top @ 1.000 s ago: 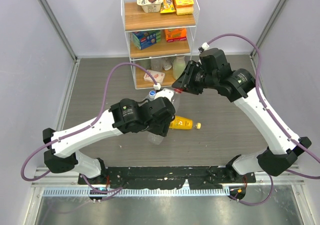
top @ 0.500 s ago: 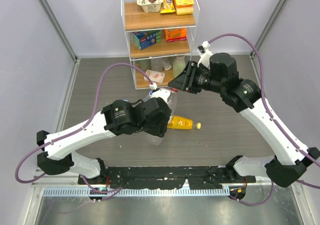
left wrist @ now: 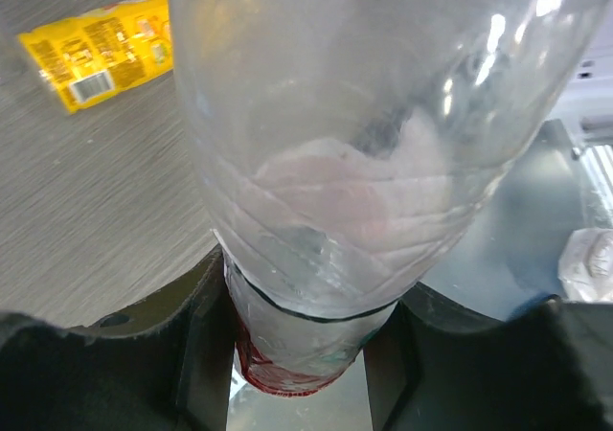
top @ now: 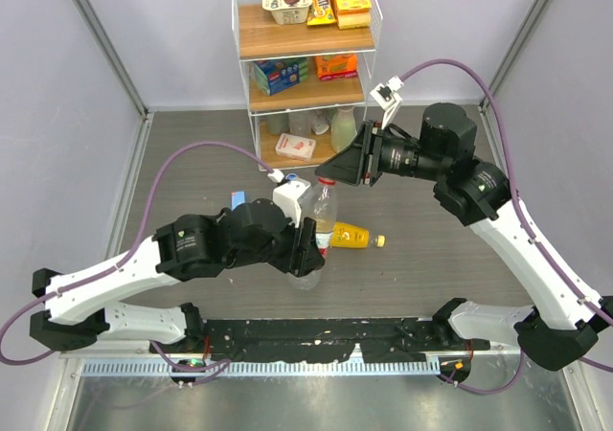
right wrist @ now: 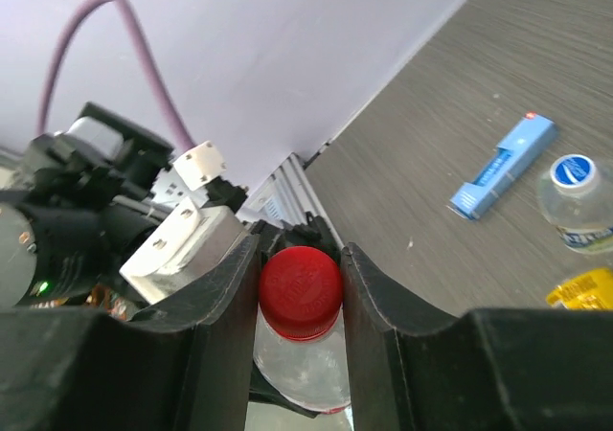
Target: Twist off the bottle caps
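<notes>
Bottle (left wrist: 316, 192) in left tool (left wrist: 298, 354), red cap (right wrist: 300, 292) btwn right tool (right wrist: 300, 270) fingers

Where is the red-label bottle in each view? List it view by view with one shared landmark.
Top external: red-label bottle near the picture's centre.
Left wrist: the bottle fills the centre, clamped low between the jaws.
Right wrist: bottom centre, its red cap between the jaws.
Shared landmark: yellow juice bottle, beside it from above, upper left in left wrist, right edge in right wrist.
</notes>
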You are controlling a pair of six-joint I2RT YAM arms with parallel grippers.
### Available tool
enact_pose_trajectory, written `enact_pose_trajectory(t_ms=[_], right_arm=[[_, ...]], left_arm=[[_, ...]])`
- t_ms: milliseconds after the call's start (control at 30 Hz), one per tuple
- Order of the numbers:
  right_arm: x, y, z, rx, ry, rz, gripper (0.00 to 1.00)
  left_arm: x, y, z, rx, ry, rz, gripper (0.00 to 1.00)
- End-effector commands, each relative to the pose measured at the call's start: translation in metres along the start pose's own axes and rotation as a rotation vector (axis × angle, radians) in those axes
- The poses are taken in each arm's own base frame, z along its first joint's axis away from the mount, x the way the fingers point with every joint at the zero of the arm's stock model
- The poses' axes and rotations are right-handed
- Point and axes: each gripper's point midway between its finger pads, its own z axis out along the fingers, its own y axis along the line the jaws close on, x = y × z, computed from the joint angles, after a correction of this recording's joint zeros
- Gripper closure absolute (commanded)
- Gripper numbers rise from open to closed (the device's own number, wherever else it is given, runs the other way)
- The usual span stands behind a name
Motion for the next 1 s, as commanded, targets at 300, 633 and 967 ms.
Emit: enact_pose_trajectory(t_ms=[300, 633, 967], right_arm=[[-0.022, 0.100, -0.033, -0.452, 0.042, -0.167, 0.98], [-0.053, 0.119, -0.047, -0.599, -0.003, -0.177, 0.98], [-0.078, 0.090, -0.043, -0.551, -0.050, -0.121, 0.98]], left_arm=[[-0.007, -0.043, -0.007, 0.243, -0.021, 0.011, 1.00], [-0.010, -0.034, -0.023, 0.255, -0.095, -0.033, 1.00], [-0.008, -0.028, -0.022, 0.231, -0.094, -0.034, 1.00]])
